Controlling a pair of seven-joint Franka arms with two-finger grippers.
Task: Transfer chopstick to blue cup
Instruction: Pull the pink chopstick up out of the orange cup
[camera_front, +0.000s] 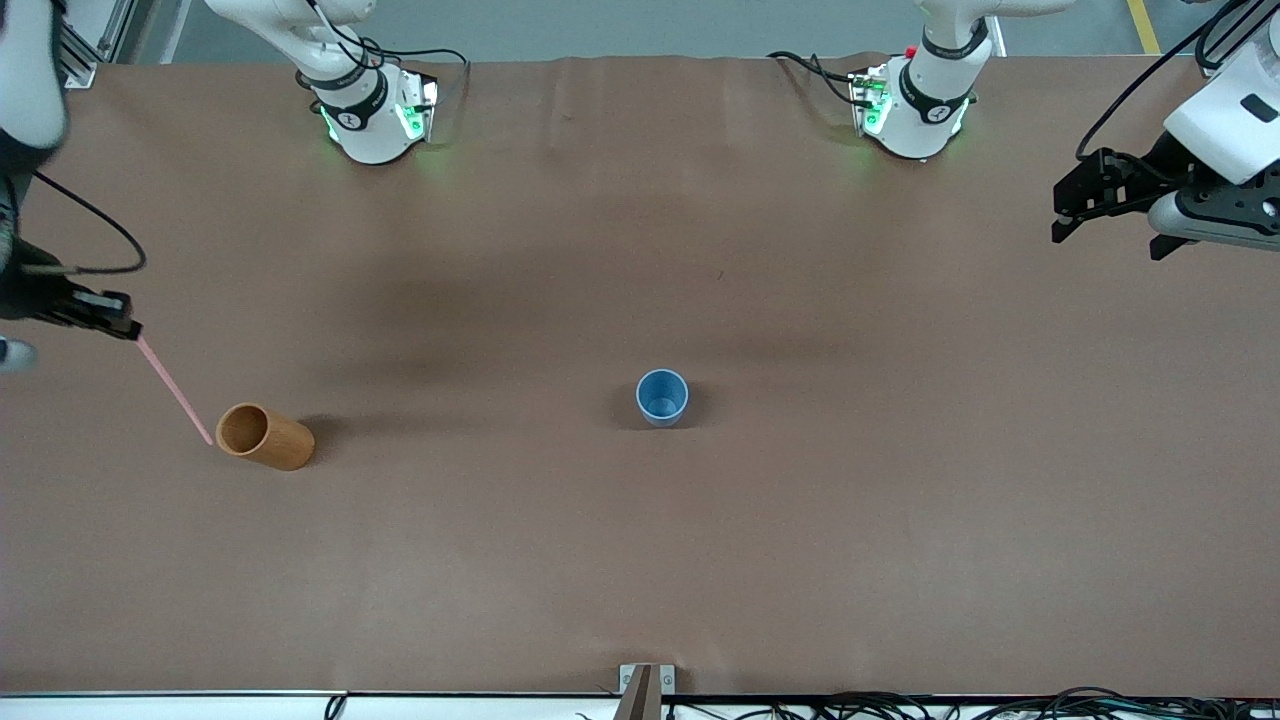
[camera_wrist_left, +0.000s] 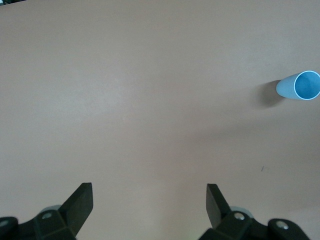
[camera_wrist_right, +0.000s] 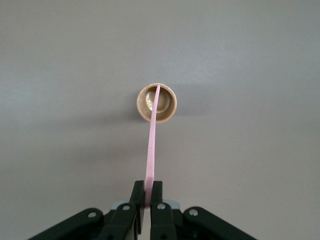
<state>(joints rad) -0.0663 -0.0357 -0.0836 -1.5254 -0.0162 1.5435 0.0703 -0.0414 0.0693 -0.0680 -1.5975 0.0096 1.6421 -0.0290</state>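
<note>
The pale pink chopstick (camera_front: 176, 392) hangs in the air with its top end pinched in my right gripper (camera_front: 128, 327), which is shut on it. In the right wrist view the chopstick (camera_wrist_right: 151, 145) runs from the right gripper (camera_wrist_right: 148, 192) down to a point just over the mouth of the wooden cup (camera_wrist_right: 156, 102). The blue cup (camera_front: 662, 396) stands upright and empty near the middle of the table. It also shows in the left wrist view as the blue cup (camera_wrist_left: 300, 86). My left gripper (camera_front: 1105, 238) waits open and empty over the left arm's end of the table, and the left wrist view shows the left gripper (camera_wrist_left: 149, 189) above bare table.
The orange-brown wooden cup (camera_front: 265, 436) stands toward the right arm's end of the table, slightly nearer to the front camera than the blue cup. A small metal bracket (camera_front: 646, 682) sits at the table's near edge, with cables along that edge.
</note>
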